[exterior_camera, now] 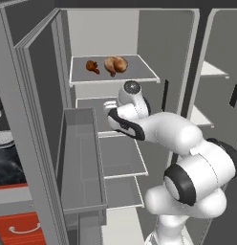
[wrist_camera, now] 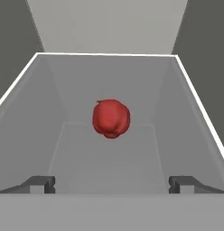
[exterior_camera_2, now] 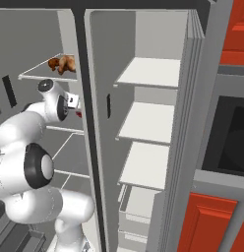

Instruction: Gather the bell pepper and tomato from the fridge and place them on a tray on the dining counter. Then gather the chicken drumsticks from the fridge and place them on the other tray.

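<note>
The fridge [exterior_camera: 39, 143] stands with both doors swung wide, pale shelves bare down most of its height. The white arm reaches up and into the left compartment, its wrist bent toward the shelf just below the top one.

Through the hand view, the gripper [wrist_camera: 112, 184] has its two dark fingertips [wrist_camera: 39, 184] spread as wide as they go, one at about 8 o'clock and the other at 4 o'clock in that picture, with nothing between them. Straight ahead, near the centre and a little toward 12 o'clock from the tips, sits a round red vegetable [wrist_camera: 111, 118] on a grey shelf (whether it is the bell pepper or the tomato I cannot say; it is lumpy and glossy red, with a small stem mark on top). It is apart from the fingers, not touched.

The chicken drumsticks [exterior_camera: 107, 65] lie on the top shelf, above the hand: from the left base view the darker red-brown piece is at 9 o'clock of the paler tan one, the two close together. In the right base view they show as a small brown lump [exterior_camera_2: 62, 63] around the middle of that shelf, at about 12 o'clock from the wrist.

Red cabinets [exterior_camera_2: 215, 221] flank the fridge on its right, and a red drawer [exterior_camera: 20, 228] shows low at its left.
</note>
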